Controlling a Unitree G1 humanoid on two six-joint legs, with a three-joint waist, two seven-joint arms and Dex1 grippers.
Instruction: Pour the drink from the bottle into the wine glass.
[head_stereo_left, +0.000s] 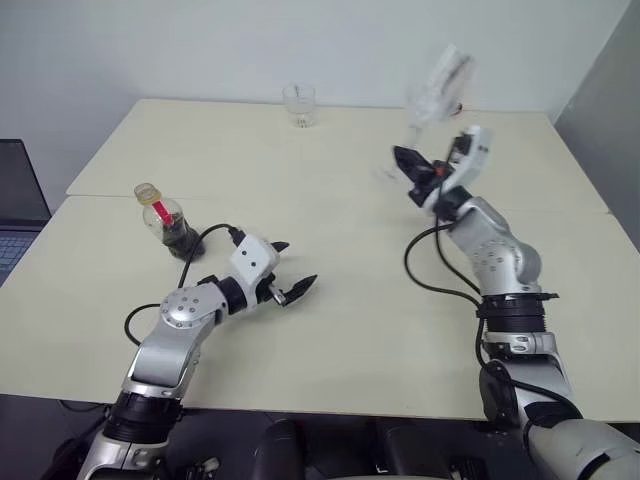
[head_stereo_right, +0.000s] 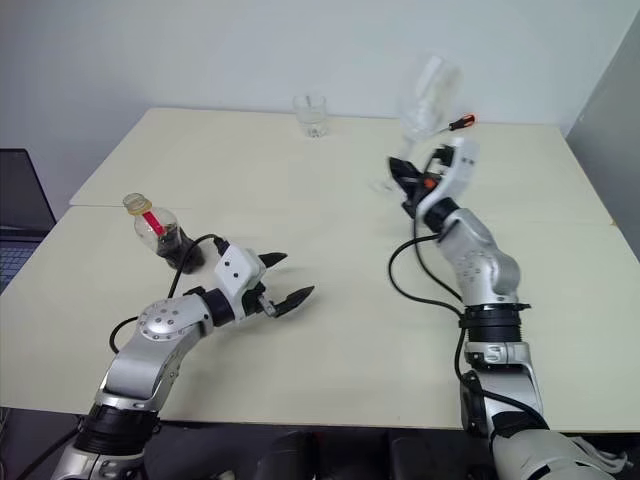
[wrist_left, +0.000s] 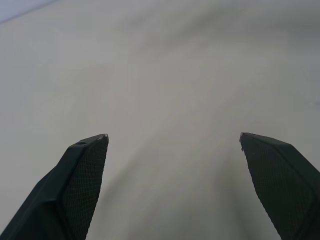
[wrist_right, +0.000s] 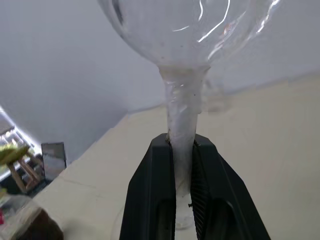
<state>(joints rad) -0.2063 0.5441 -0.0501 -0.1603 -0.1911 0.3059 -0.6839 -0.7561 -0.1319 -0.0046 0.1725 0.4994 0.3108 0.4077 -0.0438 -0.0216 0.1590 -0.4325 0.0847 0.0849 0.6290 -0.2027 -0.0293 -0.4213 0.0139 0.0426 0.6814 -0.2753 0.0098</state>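
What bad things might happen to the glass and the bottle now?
The right gripper pinches only the thin stem of the wine glass, held tilted above the table; it might slip or swing and break. The open bottle stands near the left arm's cable; a tug could topple it and spill the drink.

A pale cream table (head_stereo_left: 330, 330) fills most of the scene; a seam crosses it from side to side, as if two tabletops were pushed together. Behind its far edge stands a plain white wall (head_stereo_left: 250, 45), evenly lit and bare. Past the table's right edge a grey panel (head_stereo_left: 610, 110) rises. Off the left edge sits a dark laptop (head_stereo_left: 15, 215). Below the near edge the floor looks dark.
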